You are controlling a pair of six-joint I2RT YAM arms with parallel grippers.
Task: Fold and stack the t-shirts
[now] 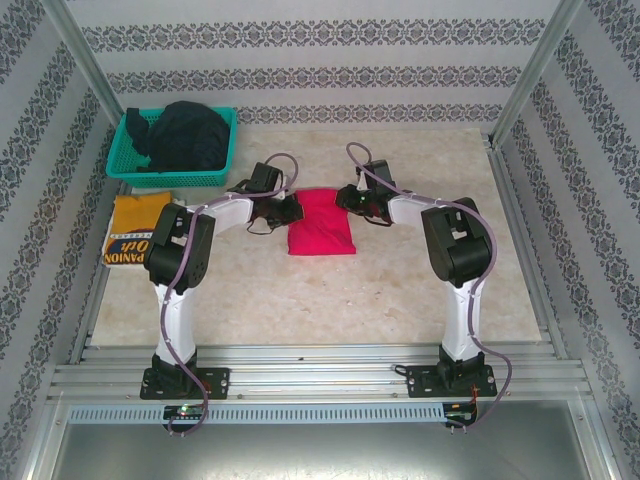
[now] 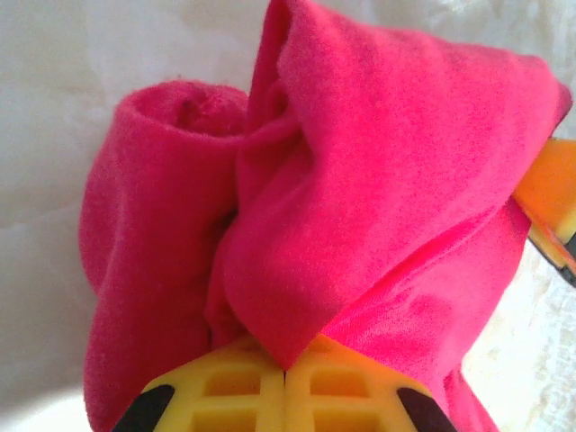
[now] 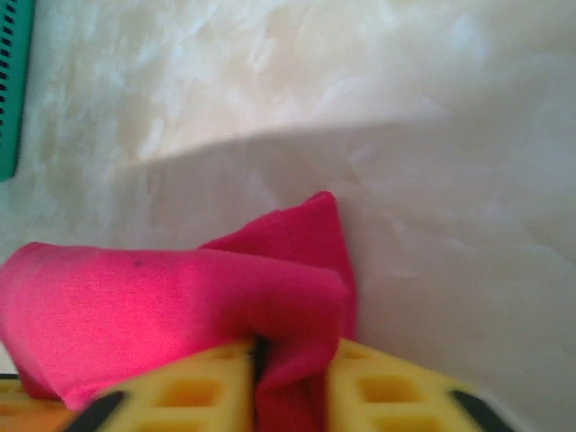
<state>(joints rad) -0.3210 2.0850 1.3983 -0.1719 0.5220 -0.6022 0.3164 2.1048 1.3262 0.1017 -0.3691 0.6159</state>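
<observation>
Overhead view of a pale marbled counter [image 1: 330, 300] with two robot arms reaching toward its middle. Between them lies the red t-shirt [image 1: 321, 224], folded into a compact, roughly square bundle. The left fingers [image 1: 290, 210] meet its left edge and the right fingers [image 1: 345, 197] meet its upper right corner.

In the left wrist view, the yellow left fingers [image 2: 270, 396] are pressed together on a fold of red cloth [image 2: 360, 180], which bunches up in front of them. In the right wrist view, the right fingers [image 3: 225, 387] pinch a thick fold of the same shirt [image 3: 180, 306] between them.

At the far left corner a teal basket [image 1: 125, 165] holds a heap of dark t-shirts [image 1: 185, 135]. Just in front of it, the yellow t-shirt [image 1: 135, 225] lies folded on the counter, black lettering showing along its near edge.
</observation>
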